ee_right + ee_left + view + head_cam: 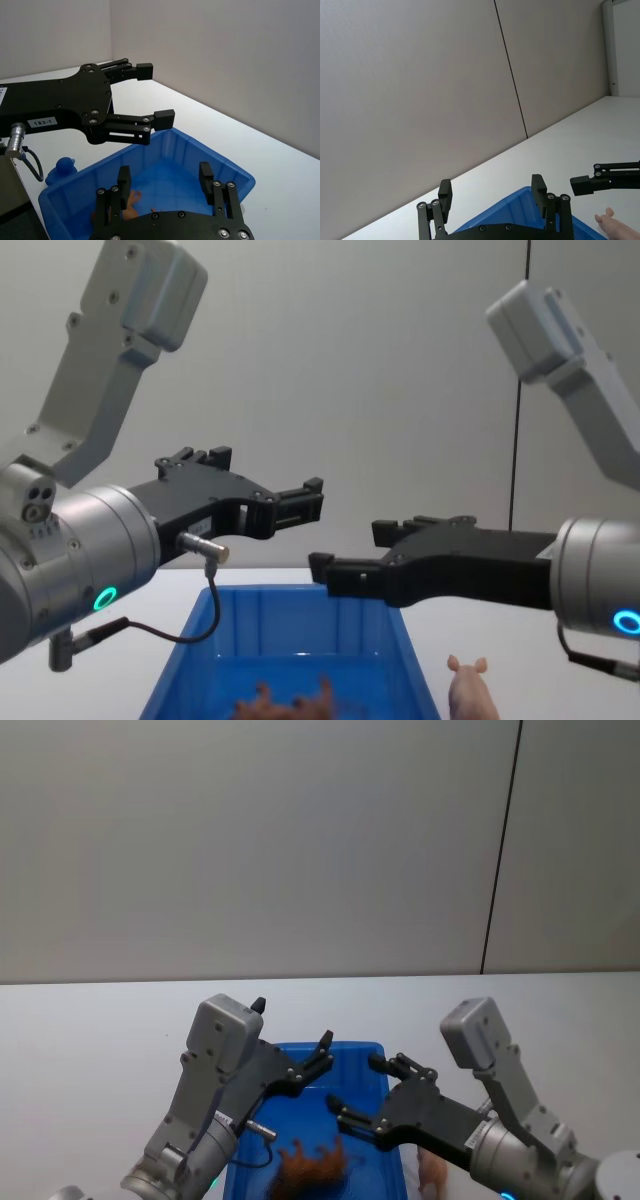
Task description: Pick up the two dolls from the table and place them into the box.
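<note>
Your left gripper [292, 1025] and right gripper [354, 1082] both hang over the box [352, 1047] with jaws apart and nothing in them, their tips pointed toward each other and near. The lion [312, 1167] lies inside the box. The pig [433, 1175] stands on the table [90, 1040] just beside the box's right wall, at the near end. Bring the right gripper to the pig carefully: so close to the wall, a finger may catch the rim or tip the pig over. Swinging either arm carelessly could also knock the two grippers together.
</note>
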Controlling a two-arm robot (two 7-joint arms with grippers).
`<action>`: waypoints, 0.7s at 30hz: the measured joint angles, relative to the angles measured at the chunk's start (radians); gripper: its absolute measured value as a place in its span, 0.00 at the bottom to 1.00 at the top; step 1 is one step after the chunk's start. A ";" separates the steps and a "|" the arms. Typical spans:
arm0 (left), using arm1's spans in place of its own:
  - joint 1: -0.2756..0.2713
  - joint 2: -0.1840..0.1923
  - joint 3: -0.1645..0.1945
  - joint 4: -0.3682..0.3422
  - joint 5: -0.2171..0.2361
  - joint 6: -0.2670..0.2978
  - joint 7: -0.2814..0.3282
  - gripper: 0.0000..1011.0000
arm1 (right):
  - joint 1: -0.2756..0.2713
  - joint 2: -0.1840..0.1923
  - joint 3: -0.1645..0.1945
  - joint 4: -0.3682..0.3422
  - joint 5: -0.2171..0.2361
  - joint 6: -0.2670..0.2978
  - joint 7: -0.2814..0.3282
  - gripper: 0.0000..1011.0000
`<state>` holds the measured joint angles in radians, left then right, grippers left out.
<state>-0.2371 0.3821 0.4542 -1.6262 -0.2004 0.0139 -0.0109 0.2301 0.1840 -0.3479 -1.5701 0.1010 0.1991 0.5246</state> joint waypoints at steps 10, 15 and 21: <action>0.000 0.000 0.000 0.000 0.000 0.000 0.000 0.99 | 0.009 0.010 0.002 0.014 -0.013 0.004 0.012 0.99; 0.000 0.000 0.000 0.000 0.000 0.000 0.000 0.99 | -0.004 0.028 0.012 0.002 -0.009 0.003 0.002 0.99; 0.000 0.000 0.000 0.000 0.000 0.000 0.000 0.99 | -0.036 0.057 0.026 -0.030 0.012 0.005 -0.034 0.99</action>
<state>-0.2372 0.3821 0.4542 -1.6262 -0.2005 0.0139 -0.0109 0.1942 0.2412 -0.3223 -1.6004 0.1133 0.2046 0.4906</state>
